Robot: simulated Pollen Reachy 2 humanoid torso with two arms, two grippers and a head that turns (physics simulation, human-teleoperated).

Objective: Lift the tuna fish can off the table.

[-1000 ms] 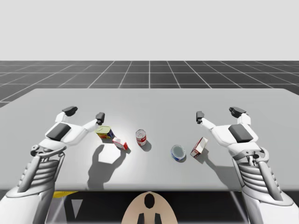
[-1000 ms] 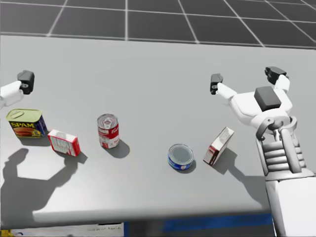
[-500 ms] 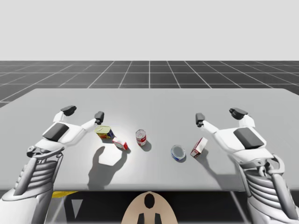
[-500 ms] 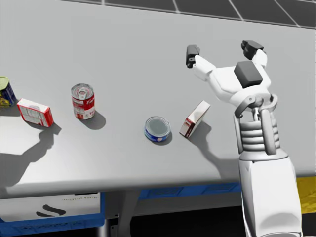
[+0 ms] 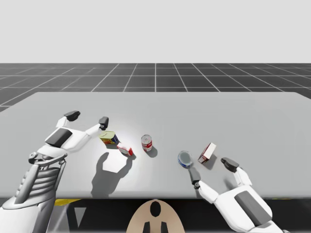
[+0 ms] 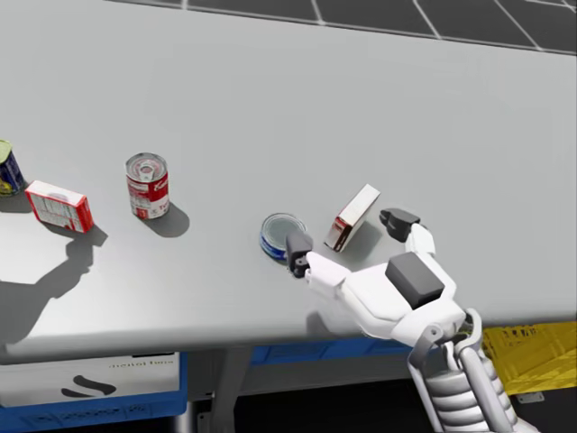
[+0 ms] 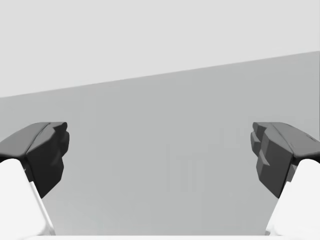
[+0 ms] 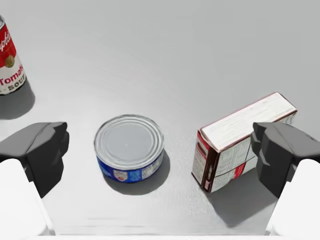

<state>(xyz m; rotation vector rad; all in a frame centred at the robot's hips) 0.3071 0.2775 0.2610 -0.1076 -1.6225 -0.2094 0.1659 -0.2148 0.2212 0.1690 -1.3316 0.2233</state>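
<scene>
Nothing is lifted yet: the tuna can (image 8: 129, 147) stands flat on the table (image 5: 194, 111), lid up, near the front edge. My right tool (image 8: 160, 150) hangs above it with its fingers wide apart; the can lies ahead of the tool and between the fingers, nearer one of them, and neither finger touches it. What is left, as I judge it, is the whole grasp: centre over the can, come down, close on its low wall, then raise it.

The box (image 8: 240, 140) is the main trouble. It lies just beside the can, apart from it by a narrow gap, right ahead of the other finger, so a wide descent could catch or push it. That finger has to go down into the gap.

The red can (image 8: 7, 65) stands well apart on the far side. Further off are a small box (image 6: 60, 206) and a blue tin (image 5: 109, 138), near my left tool (image 5: 87, 118), which hovers with fingers apart and holds nothing
</scene>
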